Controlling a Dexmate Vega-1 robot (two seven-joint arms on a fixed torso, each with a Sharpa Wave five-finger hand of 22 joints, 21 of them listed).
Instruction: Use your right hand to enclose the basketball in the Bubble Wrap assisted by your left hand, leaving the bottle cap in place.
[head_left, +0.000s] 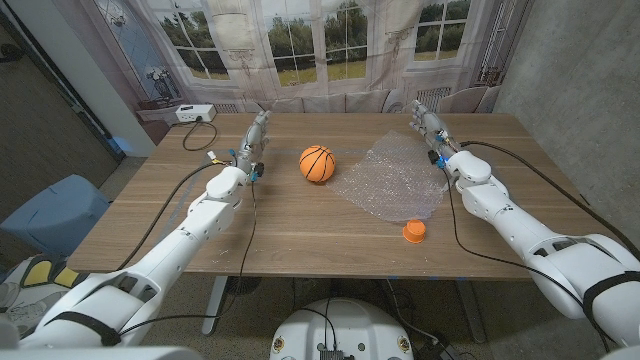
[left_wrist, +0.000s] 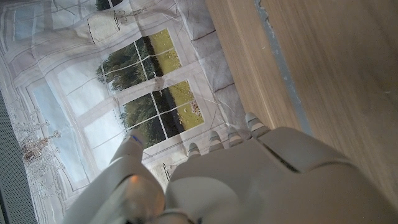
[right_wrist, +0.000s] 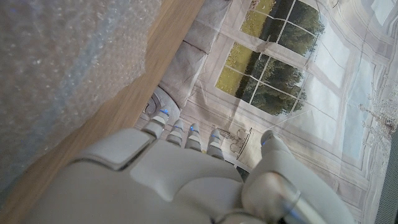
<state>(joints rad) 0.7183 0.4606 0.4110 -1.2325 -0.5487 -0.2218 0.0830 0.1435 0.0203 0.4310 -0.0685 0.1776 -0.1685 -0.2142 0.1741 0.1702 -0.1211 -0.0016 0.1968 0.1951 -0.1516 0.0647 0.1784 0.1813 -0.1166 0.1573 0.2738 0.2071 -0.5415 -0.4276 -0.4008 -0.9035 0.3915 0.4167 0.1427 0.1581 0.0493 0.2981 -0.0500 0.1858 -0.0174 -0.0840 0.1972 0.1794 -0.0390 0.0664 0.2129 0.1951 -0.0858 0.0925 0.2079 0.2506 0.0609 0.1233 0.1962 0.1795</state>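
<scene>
1. Basketball (head_left: 317, 163) sits on the worktop (head_left: 300, 230) at about 12 o'clock from centre, just beside the Bubble Wrap (head_left: 395, 180), which lies flat at roughly 2 o'clock; ball and sheet look barely apart.
2. Bottle cap (head_left: 414, 231) rests at 4 o'clock, touching or just off the sheet's near edge; which one cannot be told.
3. Right robot hand (head_left: 430, 128) stands beyond the sheet's far corner, fingers extended, holding nothing. Left robot hand (head_left: 254, 140) waits at 10 o'clock from the ball, also empty with fingers straight.
4. Judged step: reaching for the wrap has not begun.
5. Advice: the right robot hand pinches the far edge, away from the cap, and lifts gently toward the ball.
6. The left robot hand steadies the ball so it cannot roll.
7. Dragging the near edge risks shifting the cap.
</scene>
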